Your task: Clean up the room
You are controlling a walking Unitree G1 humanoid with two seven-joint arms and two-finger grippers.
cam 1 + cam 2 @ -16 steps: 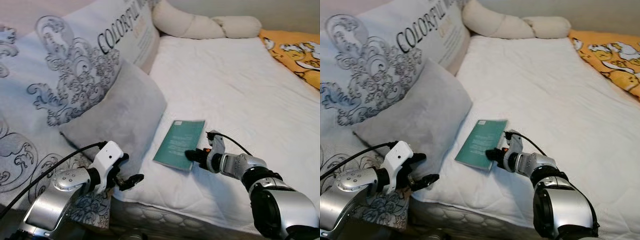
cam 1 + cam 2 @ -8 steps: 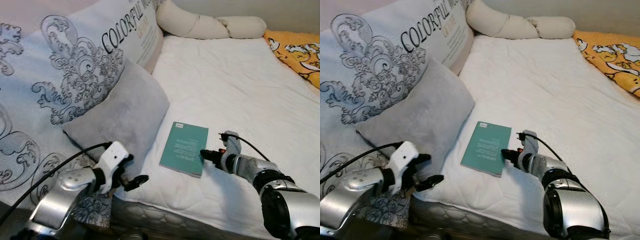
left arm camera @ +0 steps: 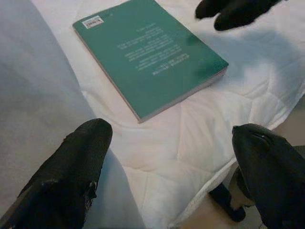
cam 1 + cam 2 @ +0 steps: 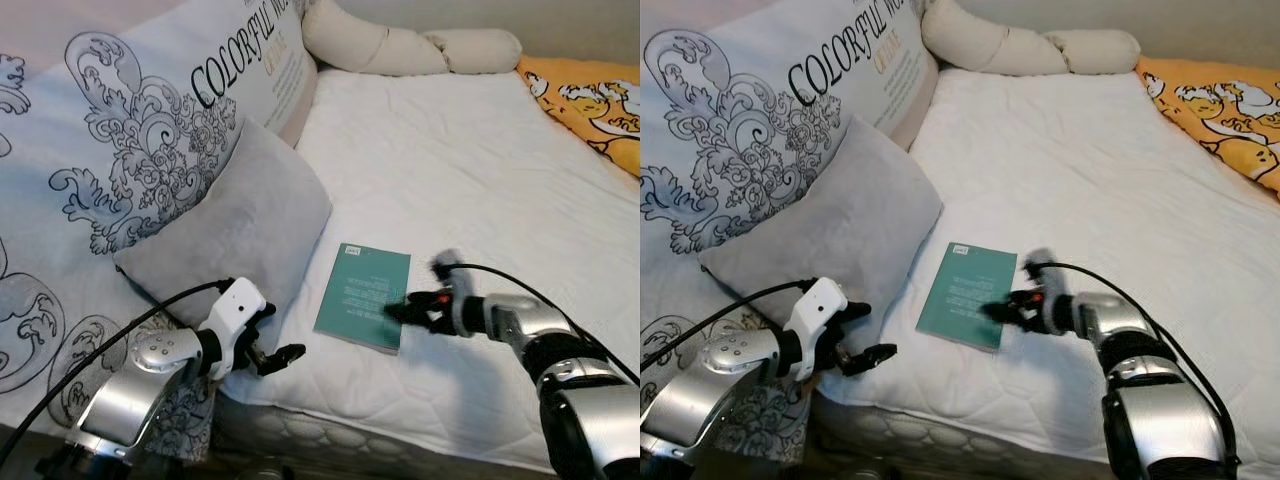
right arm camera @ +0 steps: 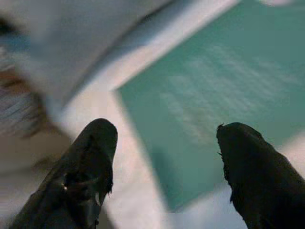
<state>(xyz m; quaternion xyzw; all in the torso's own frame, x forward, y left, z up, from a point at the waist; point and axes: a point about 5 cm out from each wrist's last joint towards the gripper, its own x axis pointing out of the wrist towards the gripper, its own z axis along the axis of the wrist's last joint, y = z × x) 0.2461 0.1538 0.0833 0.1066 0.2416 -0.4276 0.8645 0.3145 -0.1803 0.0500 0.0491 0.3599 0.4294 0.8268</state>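
Bed: a wide white quilted mattress [image 4: 480, 170], mostly bare.
Pillows: a large white pillow printed with grey scrolls [image 4: 150, 130], a plain grey cushion [image 4: 235, 230] against it, and a cream bolster [image 4: 400, 45] at the far end.
Blanket: orange patterned cloth [image 4: 590, 95] at the far right edge.
Book: a thin teal paperback [image 4: 363, 295] lying flat near the front edge, not yet lifted.
Right gripper [image 4: 408, 310]: fingers spread, at the book's right edge.
Left gripper [image 4: 275, 345]: fingers spread, holding nothing, by the mattress corner.
Progress: tidying looks barely begun.

Large patterned pillow [image 4: 150, 130] — print reads "COLORFUL"; teal book [image 4: 363, 296] cover text — too small to read.
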